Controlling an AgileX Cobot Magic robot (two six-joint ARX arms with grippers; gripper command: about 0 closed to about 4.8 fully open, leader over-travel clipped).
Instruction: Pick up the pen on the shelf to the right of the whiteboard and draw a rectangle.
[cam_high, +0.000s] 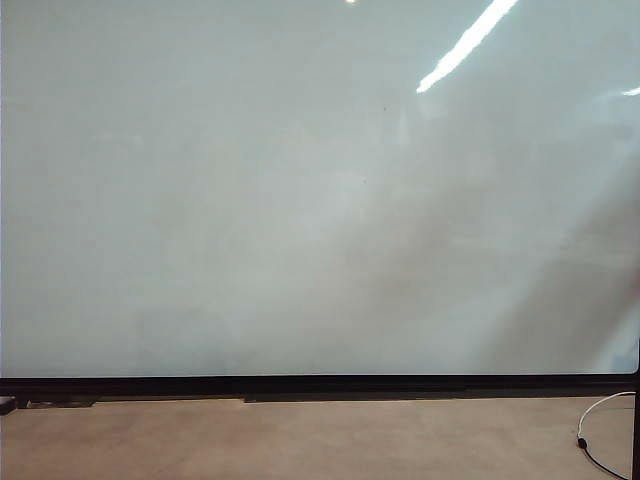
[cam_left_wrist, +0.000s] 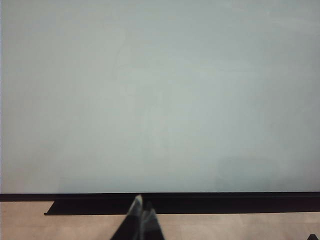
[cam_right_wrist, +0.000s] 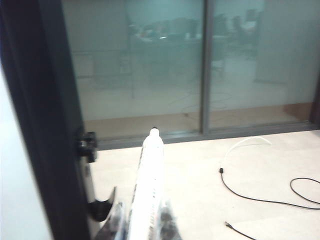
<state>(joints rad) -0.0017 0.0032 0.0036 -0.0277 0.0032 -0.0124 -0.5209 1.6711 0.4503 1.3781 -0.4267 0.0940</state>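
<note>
Pen (cam_right_wrist: 148, 192): slim white barrel, black tip, clamped between the jaws of the right gripper (cam_right_wrist: 142, 222) and pointing away from the wrist camera, past the whiteboard's dark side frame and toward a glass partition (cam_right_wrist: 150, 65). Right arm not seen in the exterior view.

Left gripper (cam_left_wrist: 142, 220): fingers dark, tips pale, pressed together, aimed at the board's lower edge.

Whiteboard (cam_high: 300, 200): large, glossy, pale grey-white, thin black lower frame; surface blank, streaked by a light reflection.

Floor (cam_high: 300, 440): smooth, beige. Cables (cam_right_wrist: 260, 195): thin, black and white, loose on it.
</note>
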